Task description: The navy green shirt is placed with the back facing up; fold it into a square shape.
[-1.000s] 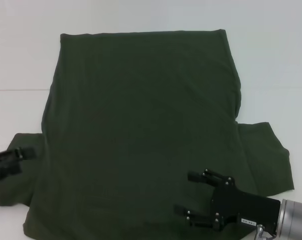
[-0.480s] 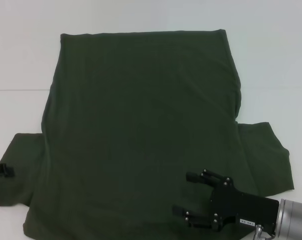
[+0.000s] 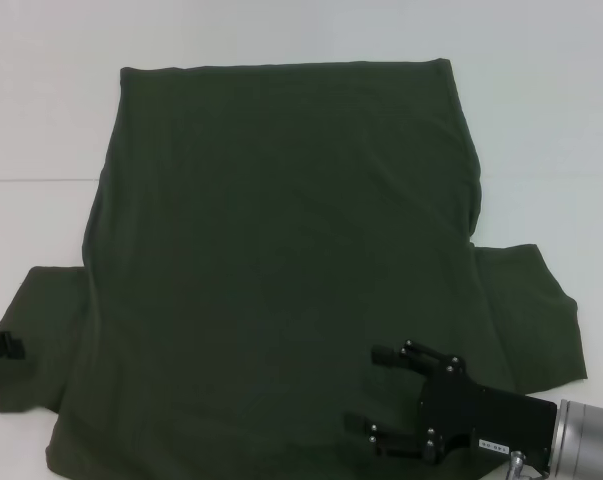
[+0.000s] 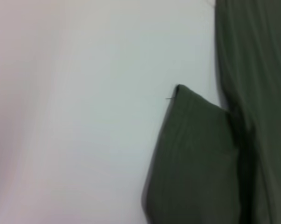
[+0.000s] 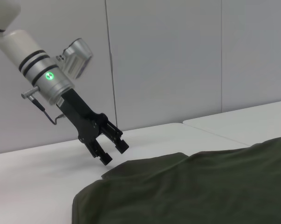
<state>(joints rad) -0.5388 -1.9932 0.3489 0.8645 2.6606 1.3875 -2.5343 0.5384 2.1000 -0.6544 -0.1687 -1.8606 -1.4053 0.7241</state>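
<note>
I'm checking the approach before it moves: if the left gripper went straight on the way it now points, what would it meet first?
Most likely the near sleeve of the navy green shirt: the left gripper, open, points down at the sleeve's edge. It may touch the white table just beside it; depth is unclear.

Lab-like test space: bare white table (image 3: 541,120), plain grey wall panels (image 5: 168,60).

Overhead head view (wrists low, close)

Left gripper low, fingers spread; right gripper raised, fingers parted
</note>
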